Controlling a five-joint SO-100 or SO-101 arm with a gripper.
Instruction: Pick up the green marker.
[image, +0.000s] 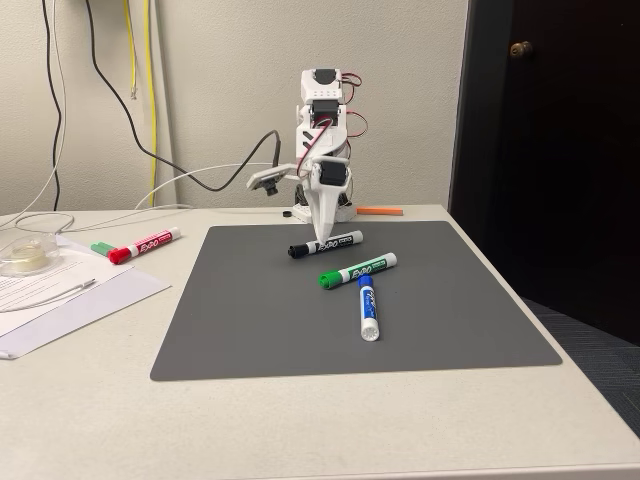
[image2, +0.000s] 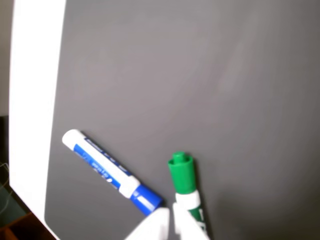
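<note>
The green marker lies on the grey mat, its green cap toward the left in the fixed view. In the wrist view the green marker's cap points up the picture and its white barrel runs off the bottom edge. My gripper hangs point-down at the back of the mat, just behind the black marker, its white fingers together and holding nothing. A white fingertip shows at the wrist view's bottom edge, just left of the green marker's barrel.
A blue marker lies close beside the green one, toward the mat's front. Off the mat to the left are a red marker, a stubby green piece, papers and a clear dish. An orange strip lies behind.
</note>
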